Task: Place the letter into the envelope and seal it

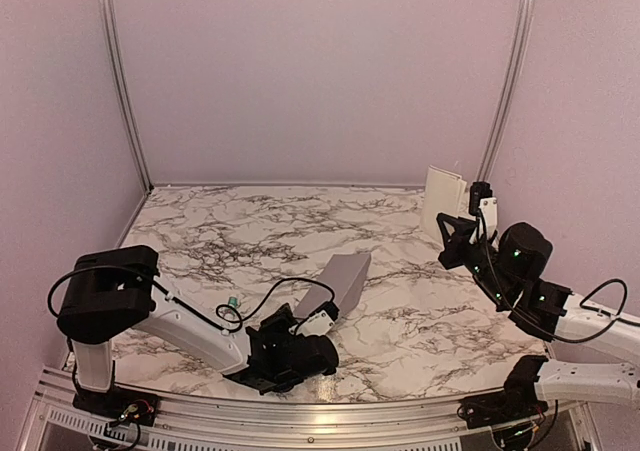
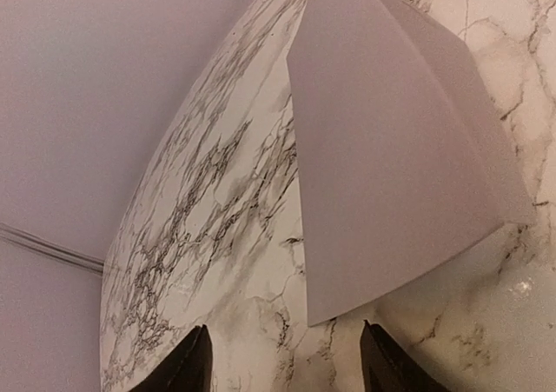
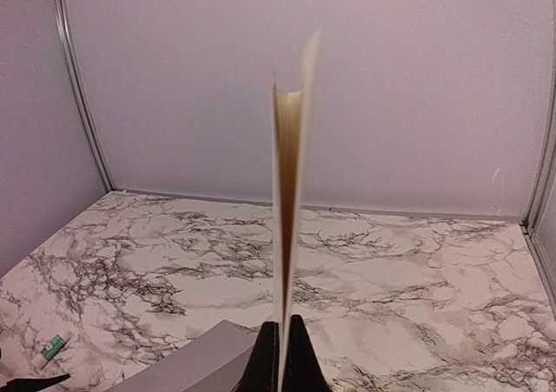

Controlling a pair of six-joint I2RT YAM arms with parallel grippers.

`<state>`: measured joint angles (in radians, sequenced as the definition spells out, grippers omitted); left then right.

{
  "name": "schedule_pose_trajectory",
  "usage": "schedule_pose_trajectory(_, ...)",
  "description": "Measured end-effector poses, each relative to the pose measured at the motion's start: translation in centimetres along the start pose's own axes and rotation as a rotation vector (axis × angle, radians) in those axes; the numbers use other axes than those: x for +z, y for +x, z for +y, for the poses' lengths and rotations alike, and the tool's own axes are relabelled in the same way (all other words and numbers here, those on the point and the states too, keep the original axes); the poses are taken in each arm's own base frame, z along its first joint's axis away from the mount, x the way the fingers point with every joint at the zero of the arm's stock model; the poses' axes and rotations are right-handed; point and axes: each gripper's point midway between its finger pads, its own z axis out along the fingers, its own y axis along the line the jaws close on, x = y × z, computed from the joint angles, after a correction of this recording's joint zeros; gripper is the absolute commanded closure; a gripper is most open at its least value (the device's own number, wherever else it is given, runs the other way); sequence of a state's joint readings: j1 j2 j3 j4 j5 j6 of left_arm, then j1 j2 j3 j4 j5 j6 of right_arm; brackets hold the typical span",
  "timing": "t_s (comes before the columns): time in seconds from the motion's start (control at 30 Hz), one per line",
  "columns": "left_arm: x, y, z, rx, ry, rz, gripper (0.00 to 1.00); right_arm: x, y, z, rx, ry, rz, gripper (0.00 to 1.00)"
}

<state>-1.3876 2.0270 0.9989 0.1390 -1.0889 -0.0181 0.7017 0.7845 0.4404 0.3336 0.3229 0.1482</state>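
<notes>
- Our tabletop point(image 1: 250, 221) holds the grey envelope point(image 1: 345, 279) near its middle, where both arms can reach
- Our left jaws gape empty just before its near corner, ready to hold it
- Our right jaws pinch the letter point(image 1: 443, 203) upright at the far right, maybe for sliding in
- A small green tube point(image 1: 232, 302) lies nearby, maybe for sealing

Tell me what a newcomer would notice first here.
The cream letter stands upright above the marble table at far right, pinched by the shut right gripper. Mid-table, the grey envelope looks tented rather than flat, and its near corner is just ahead of the open left gripper.
</notes>
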Motion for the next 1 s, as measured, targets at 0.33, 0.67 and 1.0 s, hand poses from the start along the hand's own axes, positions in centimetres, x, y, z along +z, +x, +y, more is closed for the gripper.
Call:
schedule_pose_trajectory(0.33,-1.0,-2.6,-0.2,0.046,0.024,-0.043,0.15,-0.2,-0.4,0.0,0.004,-0.005,-0.010,1.00)
schedule_pose_trajectory(0.67,-0.6,-4.5,-1.9,0.261,-0.075,-0.061,0.14,-0.3,-0.5,0.1,0.004,-0.010,-0.012,1.00)
schedule_pose_trajectory(1.0,-0.3,-5.9,-2.4,0.394,-0.150,-0.060,0.28,-0.6,-0.4,0.2,0.003,-0.024,-0.017,1.00)
